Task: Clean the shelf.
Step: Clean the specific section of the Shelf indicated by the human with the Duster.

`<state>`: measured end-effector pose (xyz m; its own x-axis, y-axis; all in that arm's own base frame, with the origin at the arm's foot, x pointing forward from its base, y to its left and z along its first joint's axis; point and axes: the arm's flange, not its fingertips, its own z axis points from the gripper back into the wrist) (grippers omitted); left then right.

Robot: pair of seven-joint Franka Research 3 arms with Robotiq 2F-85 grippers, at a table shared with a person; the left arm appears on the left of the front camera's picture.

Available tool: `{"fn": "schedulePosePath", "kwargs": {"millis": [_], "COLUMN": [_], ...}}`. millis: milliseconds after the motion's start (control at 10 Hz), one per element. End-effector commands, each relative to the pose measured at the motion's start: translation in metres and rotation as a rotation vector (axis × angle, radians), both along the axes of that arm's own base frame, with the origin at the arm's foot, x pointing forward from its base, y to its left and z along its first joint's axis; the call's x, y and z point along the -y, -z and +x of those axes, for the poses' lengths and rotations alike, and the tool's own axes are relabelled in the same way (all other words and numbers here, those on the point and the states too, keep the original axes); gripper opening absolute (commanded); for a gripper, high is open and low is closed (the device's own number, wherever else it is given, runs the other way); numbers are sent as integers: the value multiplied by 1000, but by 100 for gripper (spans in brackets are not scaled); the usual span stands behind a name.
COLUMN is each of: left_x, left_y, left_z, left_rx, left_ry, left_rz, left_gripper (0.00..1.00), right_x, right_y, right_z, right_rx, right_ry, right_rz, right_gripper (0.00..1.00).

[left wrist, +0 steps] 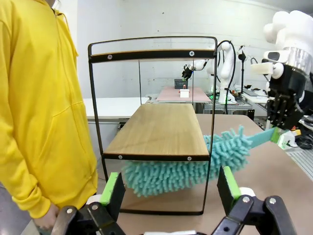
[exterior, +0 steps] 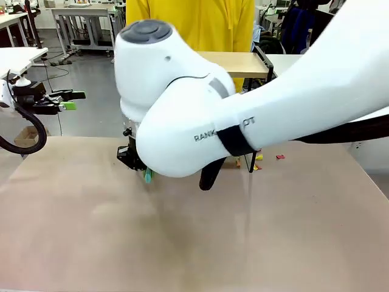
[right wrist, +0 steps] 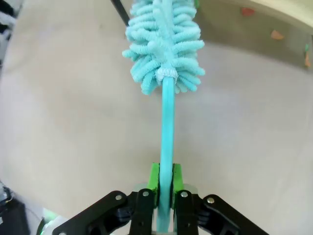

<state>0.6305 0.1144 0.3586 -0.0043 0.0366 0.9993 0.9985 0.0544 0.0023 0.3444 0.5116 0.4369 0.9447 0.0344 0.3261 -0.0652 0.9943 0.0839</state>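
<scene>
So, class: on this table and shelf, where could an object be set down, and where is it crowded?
Free: the table stretch between the right arm and the near edge, and the shelf's lower board, bare. Crowded: beneath that board, where the teal duster held by the right gripper sits, and by the shelf legs, where small scraps lie.

Our front cam looks across the table (exterior: 91, 231) at the person (exterior: 194, 24), right arm (exterior: 292, 91) blocking it up close. Left wrist cam faces the shelf (left wrist: 159, 129) end-on, near. Right wrist cam looks down the duster (right wrist: 164, 49) at the table. We get the duster in both wrist cams.
</scene>
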Motion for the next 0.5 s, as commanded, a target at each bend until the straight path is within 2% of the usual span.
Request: {"fn": "schedulePosePath", "kwargs": {"millis": [0,200,400], "left_x": [0,0,0], "left_y": [-3,-3,-3], "left_z": [-2,-2,-2], "left_rx": [10,10,10], "left_ry": [-4,-4,-4], "left_rz": [-1,-1,-1], "left_gripper": [100,100,100], "right_x": [-33,-39,-38], "right_y": [9,26,45], "right_z": [30,54,61], "right_rx": [32,12,-101], "right_ry": [26,8,-13], "right_rz": [-49,-72,-24], "right_gripper": [13,13,13]}}
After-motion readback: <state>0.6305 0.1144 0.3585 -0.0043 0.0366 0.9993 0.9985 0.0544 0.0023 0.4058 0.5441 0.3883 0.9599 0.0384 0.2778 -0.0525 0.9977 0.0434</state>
